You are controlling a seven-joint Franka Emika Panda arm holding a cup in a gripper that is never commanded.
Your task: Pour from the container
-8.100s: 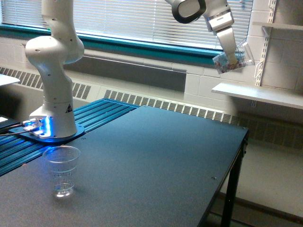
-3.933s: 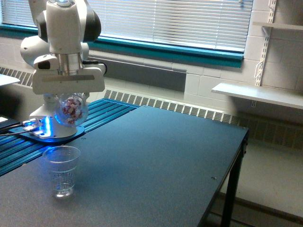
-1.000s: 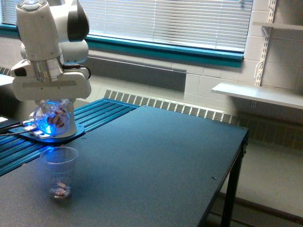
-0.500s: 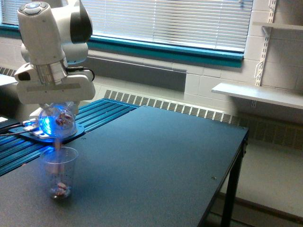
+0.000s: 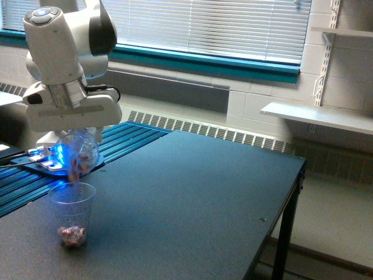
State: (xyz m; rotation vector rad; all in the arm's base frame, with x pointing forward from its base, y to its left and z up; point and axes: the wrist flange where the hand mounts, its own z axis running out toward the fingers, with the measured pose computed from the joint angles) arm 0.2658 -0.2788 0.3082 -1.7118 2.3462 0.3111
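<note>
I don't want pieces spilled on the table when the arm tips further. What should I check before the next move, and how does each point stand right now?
1. The container sits above the ridged cup: ok, its lower edge hangs just over the cup's rim.
2. Pieces land in the cup: ok, a small pile lies at its bottom, and none show on the table.
3. Ridged cup upright: ok, it stands flat on the table.
4. Grip of the gripper on the container: cannot tell, the jaws are hidden behind the hand's body.
5. How much is left in the container: cannot tell, blue glare from the base washes it out.
</note>
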